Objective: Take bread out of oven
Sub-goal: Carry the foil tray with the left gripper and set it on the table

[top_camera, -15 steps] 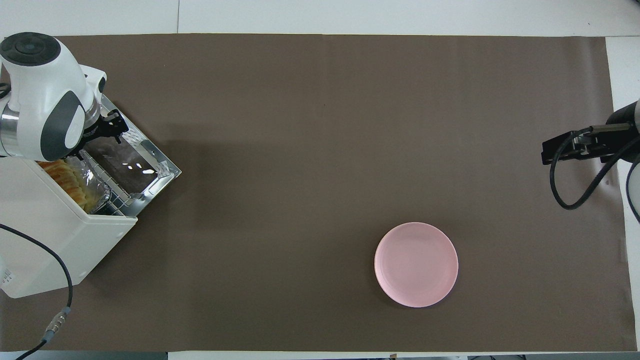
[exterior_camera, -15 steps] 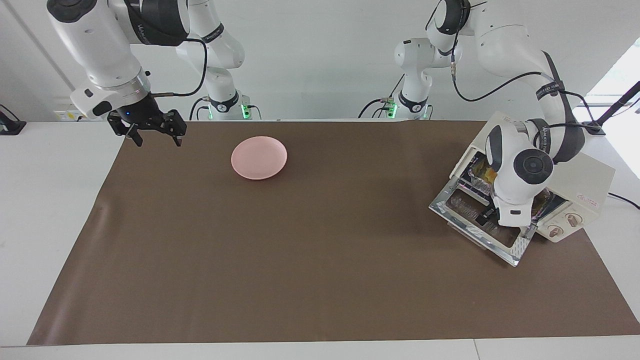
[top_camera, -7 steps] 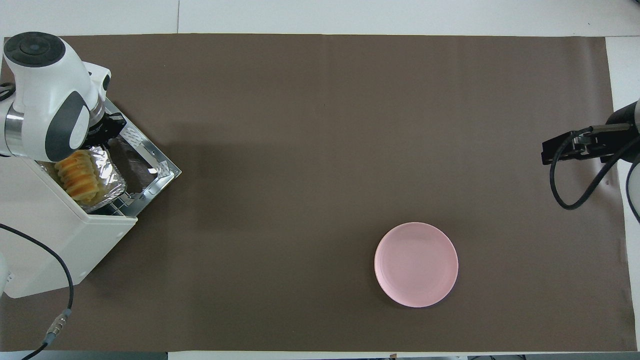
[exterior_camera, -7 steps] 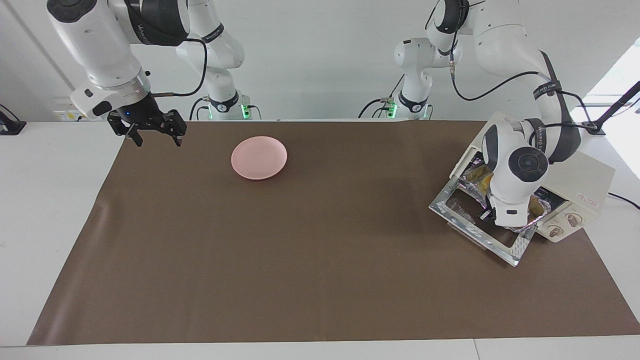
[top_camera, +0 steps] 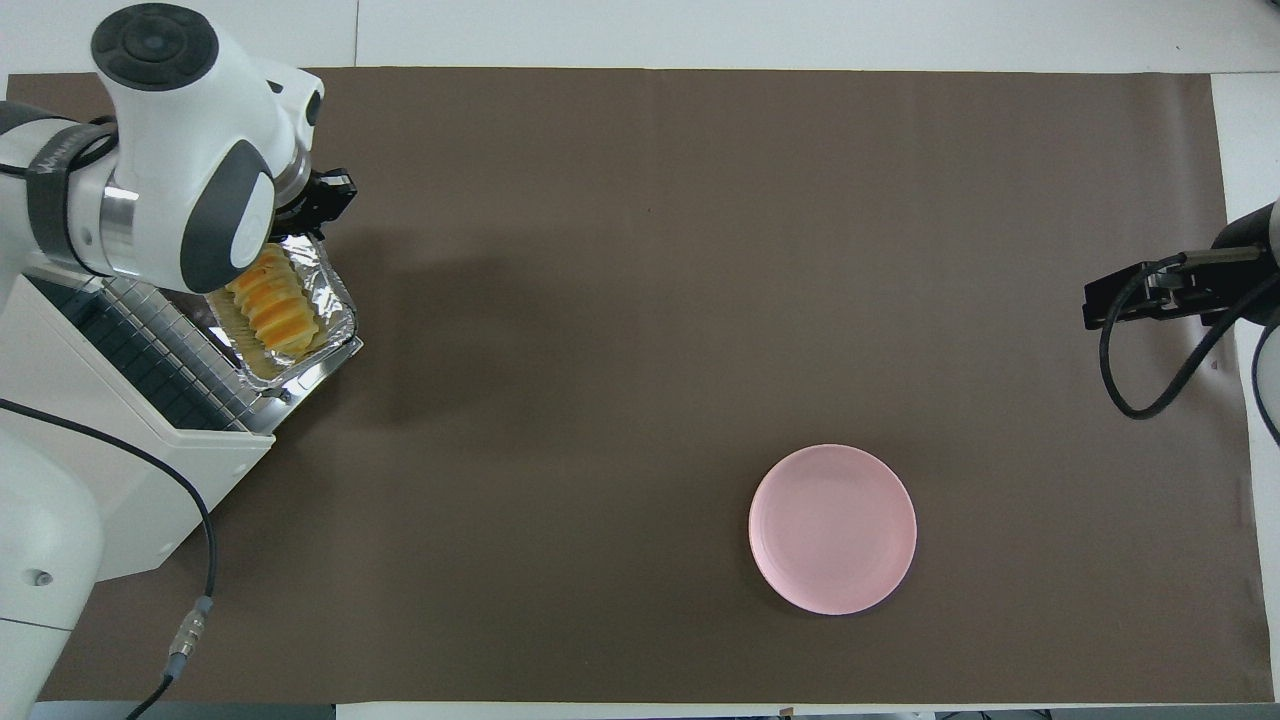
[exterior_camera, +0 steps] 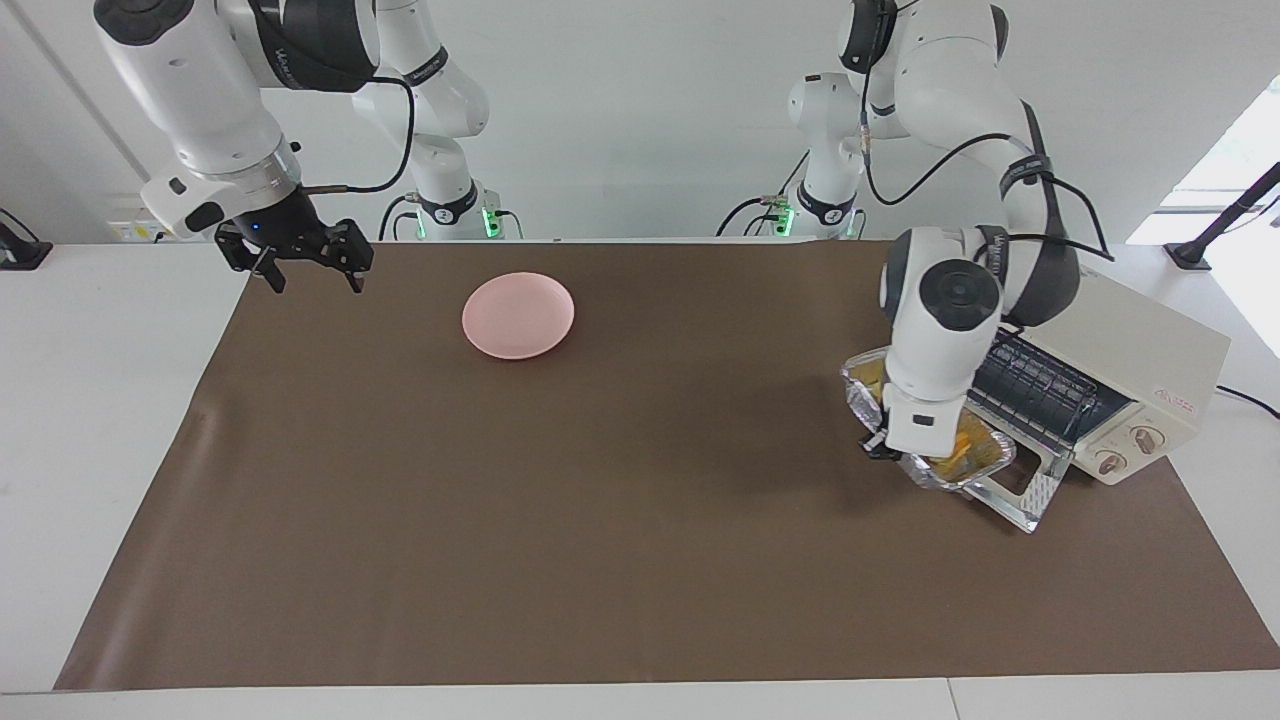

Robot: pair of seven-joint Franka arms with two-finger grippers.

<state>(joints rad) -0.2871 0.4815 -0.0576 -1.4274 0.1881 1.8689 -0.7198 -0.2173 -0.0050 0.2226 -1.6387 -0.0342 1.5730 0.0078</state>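
Note:
The golden ridged bread [top_camera: 272, 305] [exterior_camera: 958, 441] lies in a crinkled foil tray [top_camera: 338, 297] [exterior_camera: 992, 462]. My left gripper [top_camera: 312, 218] [exterior_camera: 878, 446] is shut on the tray's edge and holds it just above the let-down door [exterior_camera: 1030, 497] [top_camera: 318, 365] of the cream-white oven [exterior_camera: 1135, 345] [top_camera: 130, 470]. The wire rack inside the oven is bare. My left hand hides part of the tray in the facing view. My right gripper [exterior_camera: 317, 283] [top_camera: 1096, 306] waits open over the mat's edge at the right arm's end, holding nothing.
A pink plate [exterior_camera: 518, 315] [top_camera: 832, 528] sits on the brown mat [exterior_camera: 640, 520], toward the right arm's end and near the robots. The oven's cable [top_camera: 200, 560] trails beside the oven at the left arm's end.
My left gripper shut on the foil tray and drew it, with the bread, out of the oven to above the open door. The right arm has not moved.

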